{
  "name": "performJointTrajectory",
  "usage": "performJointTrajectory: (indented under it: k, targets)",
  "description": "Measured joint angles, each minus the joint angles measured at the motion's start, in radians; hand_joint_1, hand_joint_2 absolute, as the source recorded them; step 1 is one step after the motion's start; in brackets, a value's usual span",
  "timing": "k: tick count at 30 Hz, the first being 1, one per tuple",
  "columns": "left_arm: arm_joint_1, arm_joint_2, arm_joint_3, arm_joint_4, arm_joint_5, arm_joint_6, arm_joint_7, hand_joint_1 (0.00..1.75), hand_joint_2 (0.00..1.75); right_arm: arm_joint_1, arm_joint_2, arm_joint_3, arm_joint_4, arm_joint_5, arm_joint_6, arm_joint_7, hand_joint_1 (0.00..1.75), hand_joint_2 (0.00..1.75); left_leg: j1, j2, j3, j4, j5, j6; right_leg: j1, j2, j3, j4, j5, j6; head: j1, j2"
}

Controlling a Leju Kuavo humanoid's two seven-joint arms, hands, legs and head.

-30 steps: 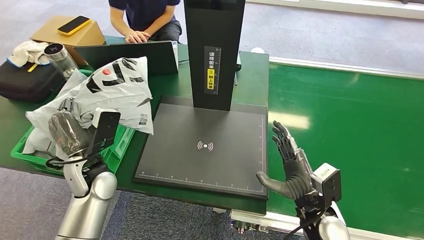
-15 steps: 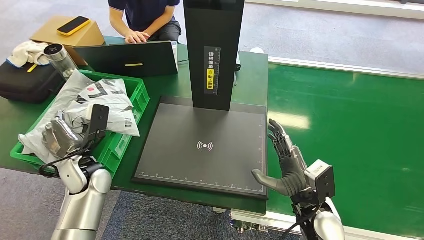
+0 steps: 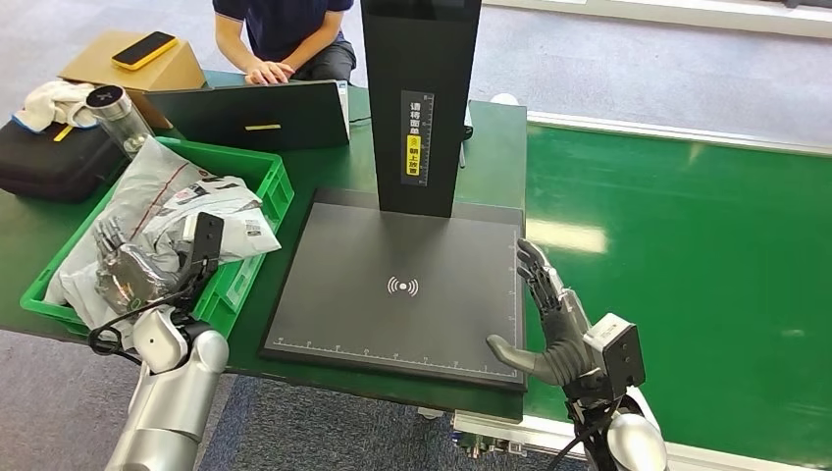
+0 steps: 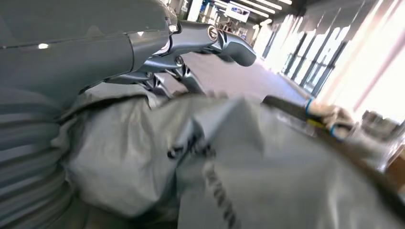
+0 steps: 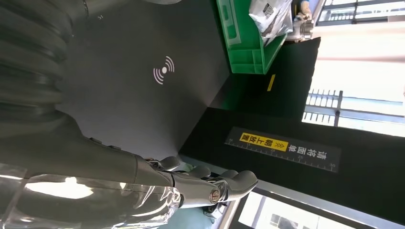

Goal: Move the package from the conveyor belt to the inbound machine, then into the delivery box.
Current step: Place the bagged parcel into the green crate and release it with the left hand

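The grey-and-white plastic package point(image 3: 196, 201) lies in the green delivery crate point(image 3: 270, 191) at the table's left. My left hand point(image 3: 128, 270) rests low on the bags at the crate's near end, fingers spread; in the left wrist view its fingers stretch out above the crumpled package point(image 4: 248, 162). The inbound machine's black plate point(image 3: 402, 285) has nothing on it, and its dark column point(image 3: 420, 98) rises at the back. My right hand point(image 3: 554, 324) stands open and empty at the plate's right edge, beside the green conveyor belt point(image 3: 687, 275). The right wrist view shows that hand point(image 5: 191, 183), the plate point(image 5: 143, 76) and the crate point(image 5: 243, 43).
A person point(image 3: 285, 39) sits behind an open laptop point(image 3: 250, 113) at the table's far side. A bottle point(image 3: 118, 113), a black case point(image 3: 49, 157) and a cardboard box with a yellow phone point(image 3: 142, 49) crowd the far left corner.
The package, held up over the crate a second ago, has come down into it with my left hand. My right hand has drifted slightly lower and toward the plate.
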Motion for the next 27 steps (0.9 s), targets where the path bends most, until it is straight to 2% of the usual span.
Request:
performJointTrajectory:
  k: [3, 5, 8, 11, 13, 15, 19, 27]
  targets:
    - [0.011, -0.009, 0.023, -0.035, 0.019, 0.030, -0.071, 0.00, 1.75, 0.000, 0.000, 0.002, 0.000, 0.000, 0.000, 0.001, 0.00, 1.75, 0.000, 0.000, 0.000, 0.000, 0.000, 0.000, 0.000, 0.000, 0.000, 0.000, 0.000, 0.000, 0.000, 0.000]
    - [0.026, -0.026, 0.049, -0.092, 0.039, 0.031, -0.156, 0.00, 1.75, 0.001, 0.000, 0.003, 0.000, -0.002, 0.000, 0.004, 0.00, 1.75, 0.000, 0.000, 0.000, 0.000, 0.000, 0.000, 0.000, 0.000, 0.000, 0.000, 0.000, 0.000, 0.000, 0.000]
    - [0.048, -0.074, 0.117, -0.227, 0.094, 0.032, -0.387, 0.00, 1.75, 0.001, 0.000, 0.003, 0.000, -0.009, -0.002, 0.008, 0.00, 1.75, 0.000, 0.001, 0.000, 0.000, 0.000, 0.000, 0.000, 0.001, -0.001, 0.000, 0.000, 0.000, 0.000, 0.000]
    - [0.051, -0.148, 0.228, -0.371, 0.164, 0.032, -0.645, 0.00, 1.75, 0.001, -0.002, 0.004, 0.000, -0.018, -0.007, 0.009, 0.00, 1.75, 0.000, 0.001, -0.001, 0.000, 0.000, 0.000, 0.000, 0.001, -0.001, 0.000, 0.000, 0.000, 0.000, 0.000]
    - [0.050, -0.191, 0.294, -0.442, 0.190, 0.031, -0.743, 0.00, 1.75, 0.001, -0.004, 0.005, 0.000, -0.021, -0.011, 0.009, 0.00, 1.75, 0.000, 0.001, -0.001, 0.000, 0.000, 0.000, 0.000, 0.001, 0.000, 0.000, 0.000, 0.000, 0.000, 0.000]
    - [0.049, -0.222, 0.341, -0.494, 0.197, 0.031, -0.778, 0.00, 1.75, 0.001, -0.006, 0.006, 0.000, -0.022, -0.013, 0.009, 0.00, 1.75, 0.000, 0.000, 0.000, 0.000, 0.000, 0.000, 0.000, 0.000, 0.000, 0.000, 0.000, 0.000, 0.000, 0.000]
    - [0.048, -0.255, 0.391, -0.554, 0.202, 0.030, -0.788, 0.00, 0.00, 0.000, -0.007, 0.008, 0.000, -0.025, -0.013, 0.009, 0.00, 1.75, 0.000, 0.000, 0.000, 0.000, 0.000, 0.000, 0.000, 0.000, 0.001, 0.000, 0.000, 0.000, 0.000, 0.000]
    - [0.055, -0.259, 0.388, -0.622, 0.241, 0.030, -0.779, 0.00, 0.00, -0.007, -0.010, 0.011, 0.000, -0.052, -0.014, 0.009, 0.00, 1.75, 0.000, 0.000, 0.001, 0.000, 0.000, 0.000, 0.000, 0.000, 0.001, 0.000, 0.000, 0.000, 0.000, 0.000]
